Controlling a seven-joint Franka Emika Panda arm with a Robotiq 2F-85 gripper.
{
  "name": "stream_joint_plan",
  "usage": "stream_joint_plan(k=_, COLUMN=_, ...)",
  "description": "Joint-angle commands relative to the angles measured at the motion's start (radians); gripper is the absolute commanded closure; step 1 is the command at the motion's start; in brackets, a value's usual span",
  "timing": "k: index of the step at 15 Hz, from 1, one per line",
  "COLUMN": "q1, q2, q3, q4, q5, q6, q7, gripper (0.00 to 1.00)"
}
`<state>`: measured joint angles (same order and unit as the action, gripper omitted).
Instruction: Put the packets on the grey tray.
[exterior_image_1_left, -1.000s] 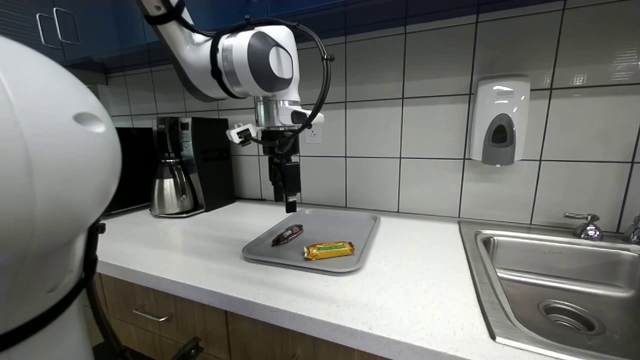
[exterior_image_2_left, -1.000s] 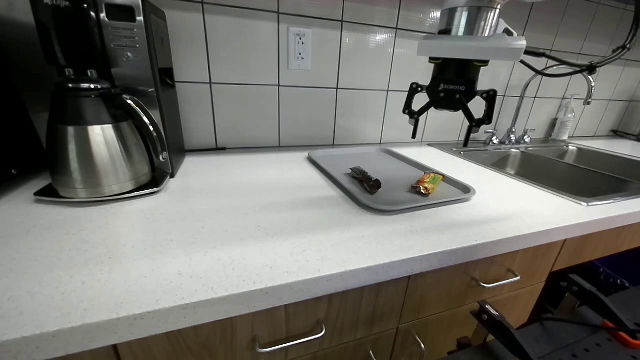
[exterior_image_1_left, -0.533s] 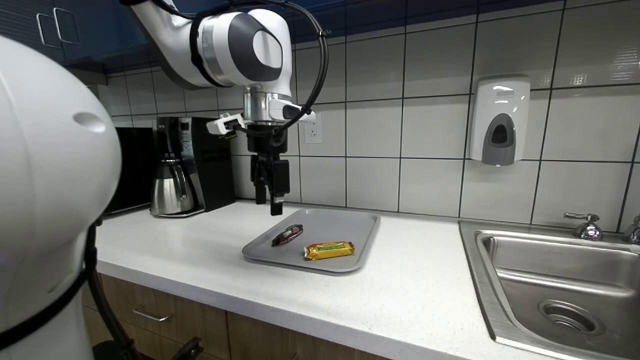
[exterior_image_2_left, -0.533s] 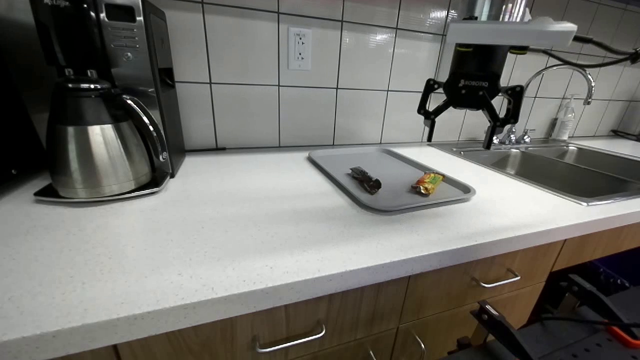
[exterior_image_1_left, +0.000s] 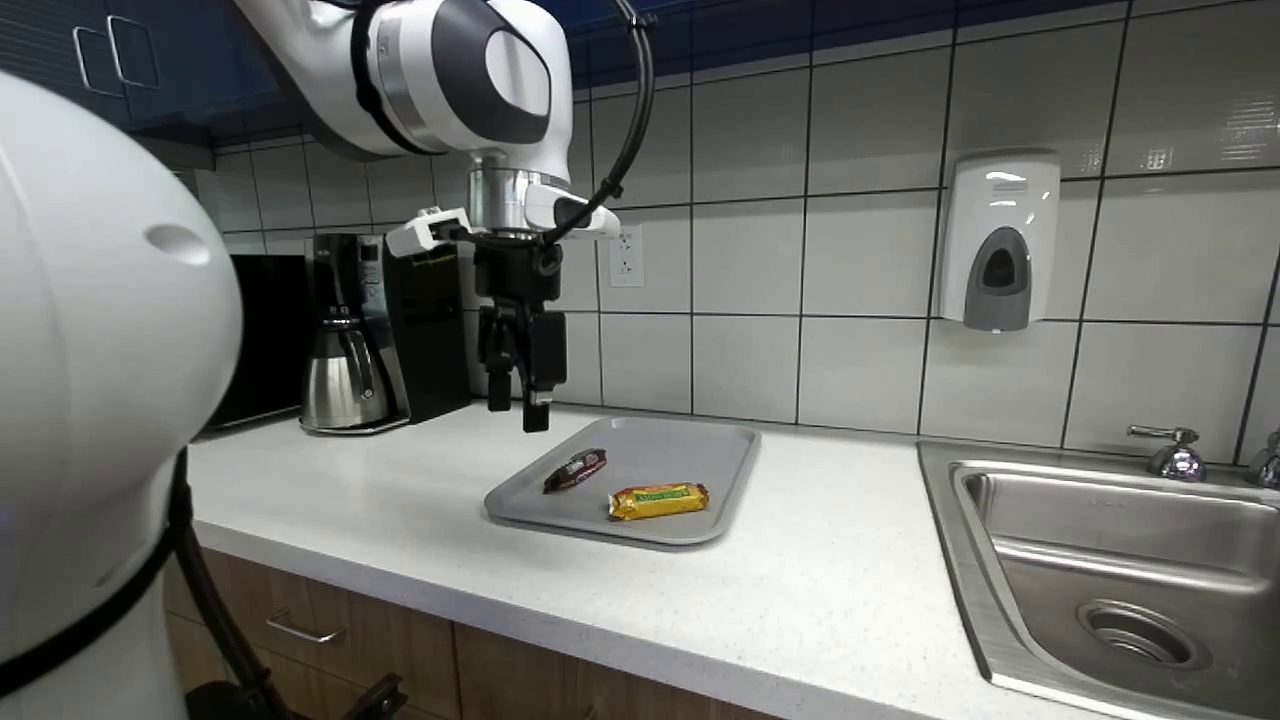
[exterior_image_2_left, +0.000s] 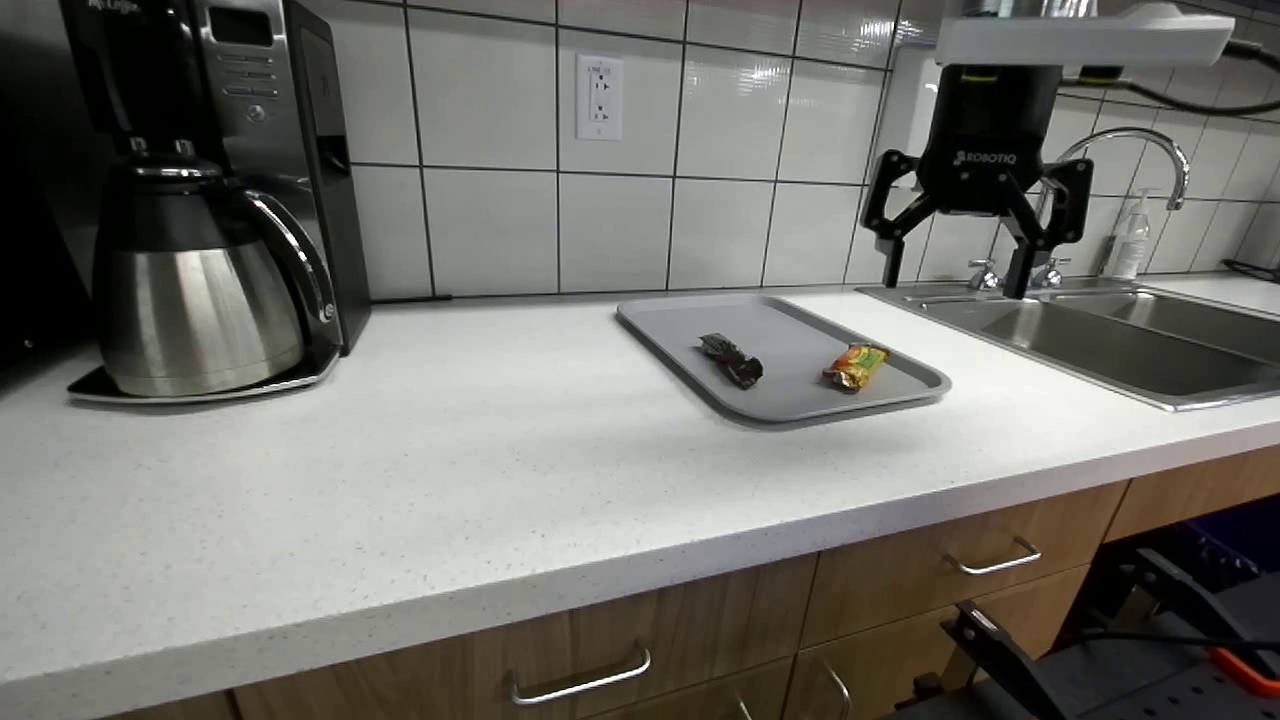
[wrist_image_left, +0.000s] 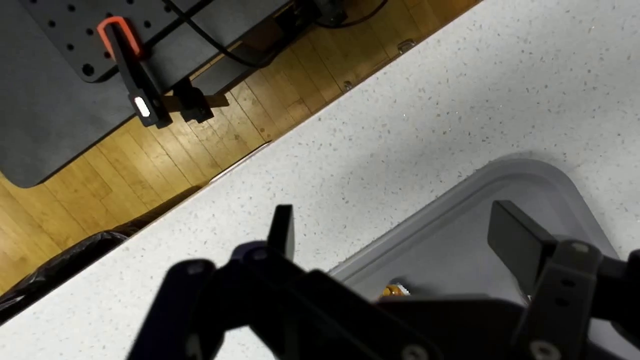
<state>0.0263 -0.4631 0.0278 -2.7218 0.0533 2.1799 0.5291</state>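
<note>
The grey tray (exterior_image_1_left: 685, 452) lies on the counter and shows in both exterior views (exterior_image_2_left: 765, 322) and in the wrist view (wrist_image_left: 445, 245). A dark brown packet (exterior_image_1_left: 576, 470) and a yellow packet (exterior_image_1_left: 658, 501) lie apart on the tray. They also show in an exterior view as the dark packet (exterior_image_2_left: 731, 361) and the yellow packet (exterior_image_2_left: 856, 367). In the wrist view only one end of the yellow packet (wrist_image_left: 393, 290) shows; the gripper hides the rest. My gripper (exterior_image_1_left: 517, 408) points down, open and empty, above the counter and tray. Its spread fingers show in an exterior view (exterior_image_2_left: 954, 282) and the wrist view (wrist_image_left: 395, 225).
A coffee maker with a steel carafe (exterior_image_2_left: 200, 280) stands on the counter beside the tray. A steel sink (exterior_image_1_left: 1120, 560) is set in the counter on the tray's other side. A tiled wall (exterior_image_1_left: 750, 250) rises behind. A soap dispenser (exterior_image_1_left: 1000, 240) hangs on it.
My open gripper has moved left in an exterior view and right and nearer in another. The packets and tray have not moved.
</note>
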Motion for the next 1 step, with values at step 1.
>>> stream_joint_plan(k=1, q1=-0.031, q2=-0.001, q3=0.032, q4=0.000, q5=0.017, q6=-0.003, q7=-0.014, gripper=0.00)
